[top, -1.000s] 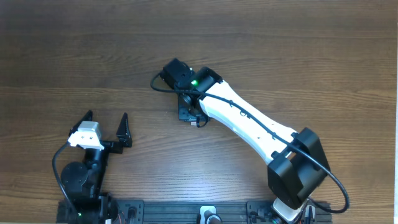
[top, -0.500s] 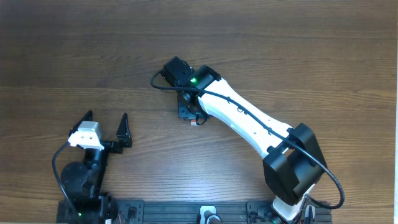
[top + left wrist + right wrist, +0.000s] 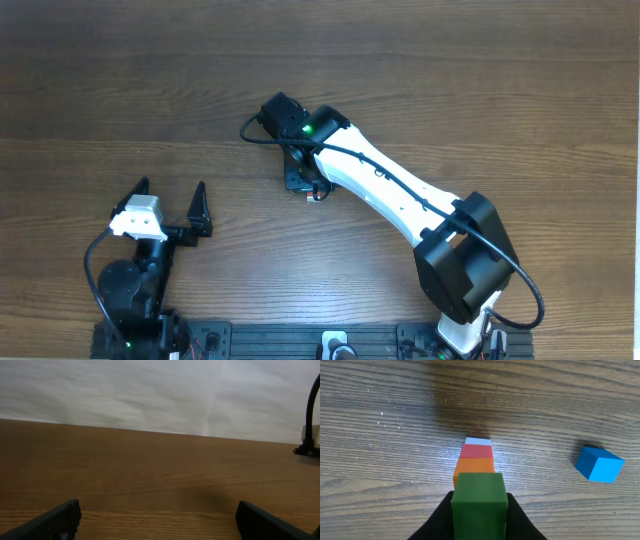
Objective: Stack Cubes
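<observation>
Green cube (image 3: 479, 502), matte, clamped in my right end effector (image 3: 479, 512) above the orange-and-red stack (image 3: 476, 462); its lowest cube is mostly hidden. Blue cube (image 3: 598, 464) lies apart. Left end effector (image 3: 171, 190) gapes, empty.

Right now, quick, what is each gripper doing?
Left gripper: open, holding nothing.
Right gripper: closed on the green cube.
</observation>
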